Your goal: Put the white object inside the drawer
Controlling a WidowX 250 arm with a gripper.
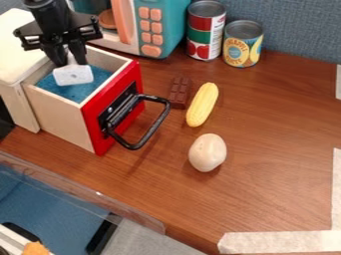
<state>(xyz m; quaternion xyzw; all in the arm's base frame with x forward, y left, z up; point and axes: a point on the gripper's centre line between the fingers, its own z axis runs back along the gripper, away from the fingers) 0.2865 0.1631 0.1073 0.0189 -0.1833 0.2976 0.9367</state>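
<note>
My gripper (pixel 69 61) hangs over the open drawer (pixel 60 118), its two fingers closed on the narrow upper part of the white object (pixel 73 75). The broad end of that object points down, within the drawer's outline and in front of its blue lining (pixel 95 88); I cannot tell whether it touches the lining. The drawer juts from its pale wooden cabinet (pixel 15 79), and its red front (pixel 93 122) carries a black handle (pixel 154 124). On the wooden table (pixel 273 134), beyond that front, I see a chocolate bar (pixel 179 91) beside a yellow corn cob (pixel 202 104), and nearer the camera a pale, egg-shaped item (pixel 208 152). Behind them, a toy microwave (pixel 160 25) stands near two upright cans, one with tomatoes on its label (pixel 206 30), the other with pineapple (pixel 242 43).
</note>
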